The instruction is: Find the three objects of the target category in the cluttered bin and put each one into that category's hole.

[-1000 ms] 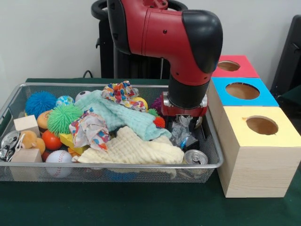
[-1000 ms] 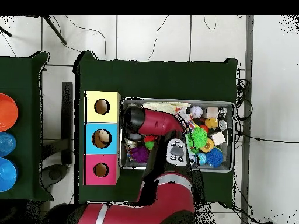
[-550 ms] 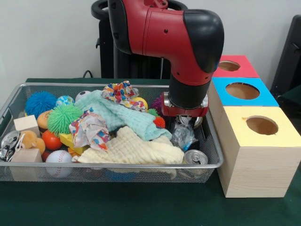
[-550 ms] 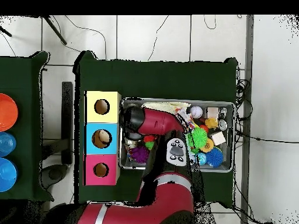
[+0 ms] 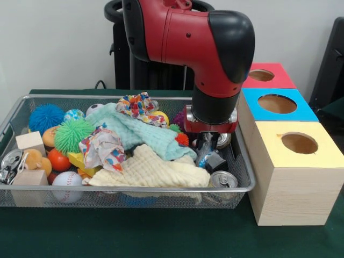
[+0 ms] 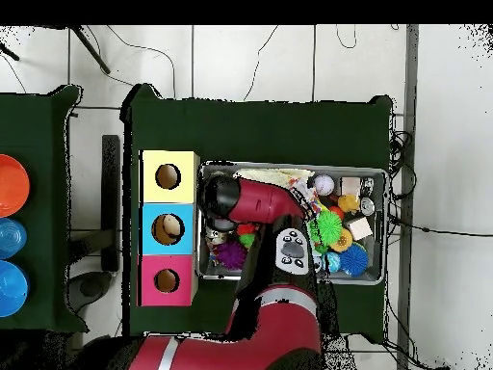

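Front view: crumpled foil [image 5: 203, 152] sits between the fingers [image 5: 209, 157].

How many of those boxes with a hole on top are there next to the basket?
3, in a row beside the wire bin: the yellow box nearest, the blue box in the middle, the red box farthest back.

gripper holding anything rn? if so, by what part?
Looks like the gripper is shut on crumpled silvery foil, pinched at its upper part; the exact contact is partly hidden.
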Available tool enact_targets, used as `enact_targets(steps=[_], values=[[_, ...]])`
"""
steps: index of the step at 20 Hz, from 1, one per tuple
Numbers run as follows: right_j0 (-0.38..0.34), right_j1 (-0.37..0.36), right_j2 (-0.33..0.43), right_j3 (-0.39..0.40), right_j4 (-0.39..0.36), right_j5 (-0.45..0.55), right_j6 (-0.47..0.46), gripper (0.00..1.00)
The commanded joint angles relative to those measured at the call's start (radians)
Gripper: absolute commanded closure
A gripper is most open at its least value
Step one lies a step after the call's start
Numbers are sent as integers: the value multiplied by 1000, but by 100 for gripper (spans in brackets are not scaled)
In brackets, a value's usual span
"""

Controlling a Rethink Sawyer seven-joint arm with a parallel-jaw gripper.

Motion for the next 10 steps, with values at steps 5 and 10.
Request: enact_targets(steps=[5,10], values=[[-32,22,26,26,40,-56,229,100],[-19,27,5,-6,38,-21,245,100]])
